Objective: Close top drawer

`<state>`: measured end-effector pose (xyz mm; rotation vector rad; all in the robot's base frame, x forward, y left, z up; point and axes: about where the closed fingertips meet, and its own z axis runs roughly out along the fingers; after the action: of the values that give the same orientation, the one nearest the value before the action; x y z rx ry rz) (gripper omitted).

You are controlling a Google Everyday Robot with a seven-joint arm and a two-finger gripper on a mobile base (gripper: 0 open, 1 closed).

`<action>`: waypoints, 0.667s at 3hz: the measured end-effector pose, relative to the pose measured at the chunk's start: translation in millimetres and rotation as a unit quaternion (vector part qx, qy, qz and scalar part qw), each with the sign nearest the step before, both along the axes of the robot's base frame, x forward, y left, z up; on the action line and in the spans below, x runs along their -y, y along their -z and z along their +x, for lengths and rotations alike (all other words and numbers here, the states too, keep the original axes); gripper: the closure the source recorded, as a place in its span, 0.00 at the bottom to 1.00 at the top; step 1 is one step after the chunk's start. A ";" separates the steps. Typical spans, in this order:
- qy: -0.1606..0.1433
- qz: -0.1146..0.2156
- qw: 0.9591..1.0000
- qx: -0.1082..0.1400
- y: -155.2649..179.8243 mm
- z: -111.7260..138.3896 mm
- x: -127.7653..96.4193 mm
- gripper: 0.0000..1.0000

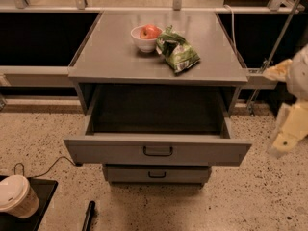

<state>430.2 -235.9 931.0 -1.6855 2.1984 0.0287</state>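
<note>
The top drawer (156,150) of the grey metal cabinet is pulled far out. Its flat front panel has a small dark centre handle (158,151), and its deep dark box (156,109) looks empty. My gripper (284,141) shows as a pale yellowish shape at the right edge. It hangs to the right of the drawer's right front corner, apart from it and about level with the front panel.
On the cabinet top (110,57) stand a white bowl (144,41) with a red apple and a green chip bag (178,52). A lower drawer (156,173) is slightly out. A paper cup (17,196) on a black tray and a dark stick (89,215) lie on the speckled floor at lower left.
</note>
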 end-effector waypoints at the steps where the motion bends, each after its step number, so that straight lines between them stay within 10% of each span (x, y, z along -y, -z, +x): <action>1: 0.001 0.087 0.996 -0.017 67.3 -13.4 23.1 0.00; 2: -0.003 0.181 0.982 -0.049 131.7 -22.4 30.7 0.00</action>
<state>407.8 -266.6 799.3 -1.5120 2.1008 0.4919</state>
